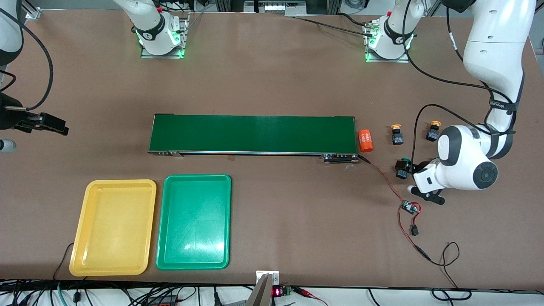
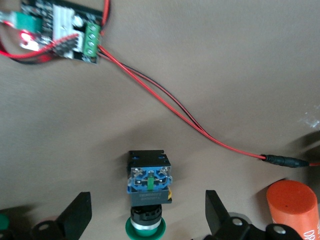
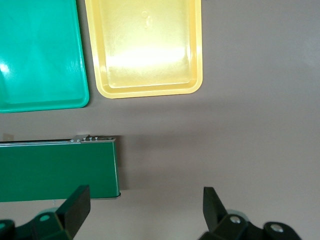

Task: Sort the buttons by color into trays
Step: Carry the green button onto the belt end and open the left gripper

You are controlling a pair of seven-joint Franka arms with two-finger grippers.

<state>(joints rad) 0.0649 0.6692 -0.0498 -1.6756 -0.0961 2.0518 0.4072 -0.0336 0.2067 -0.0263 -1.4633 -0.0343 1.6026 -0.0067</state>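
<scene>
Over the green-capped button (image 2: 148,200) at the left arm's end of the tabletop (image 1: 272,76), I hold the left gripper (image 2: 145,220) spread apart, straddling it for pickup. Right gripper (image 3: 145,212) waits, fingers apart; both trays (image 1: 193,221) lie empty.

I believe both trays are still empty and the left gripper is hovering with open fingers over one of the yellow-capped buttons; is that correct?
Not quite: the button is wrong. The left wrist view shows the left gripper with open fingers over a green-capped button, not a yellow-capped one. The rest holds: in the front view the yellow tray and the green tray are both empty.
</scene>
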